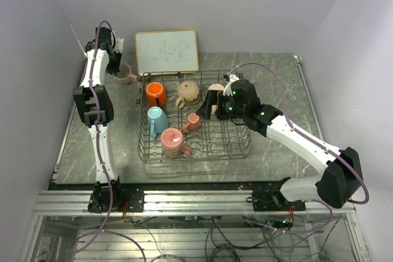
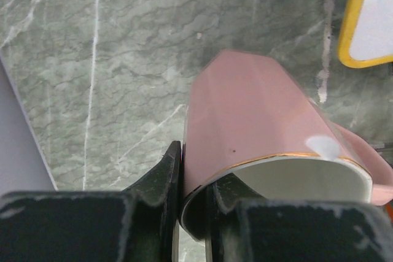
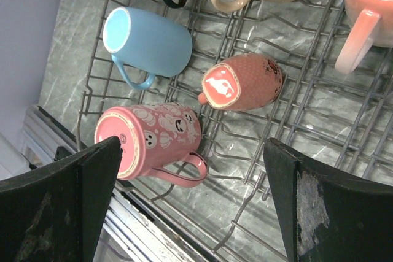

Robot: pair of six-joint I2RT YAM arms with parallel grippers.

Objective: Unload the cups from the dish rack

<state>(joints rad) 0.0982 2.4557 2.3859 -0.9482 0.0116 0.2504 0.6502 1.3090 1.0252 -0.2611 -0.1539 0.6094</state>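
Observation:
The dark wire dish rack [image 1: 239, 151] sits mid-table. In it lie an orange mug [image 1: 155, 93], a tan mug [image 1: 188, 92], a light blue mug [image 1: 157, 120], a small salmon mug [image 1: 192, 122], a pink patterned mug [image 1: 174, 142] and a salmon mug [image 1: 215, 90]. My left gripper [image 1: 118, 69] is at the back left, outside the rack. It is shut on the rim of a plain pink mug [image 2: 245, 108], one finger inside and one outside. My right gripper [image 1: 215, 104] is open and empty above the rack [image 3: 319, 108], just right of the small salmon mug [image 3: 245, 81], by the salmon mug.
A wood-framed whiteboard [image 1: 166, 51] stands just behind the rack, close to the right of the held pink mug; its yellow edge shows in the left wrist view [image 2: 362, 23]. Grey marble tabletop [image 1: 80, 151] lies left of the rack. Walls enclose the table on three sides.

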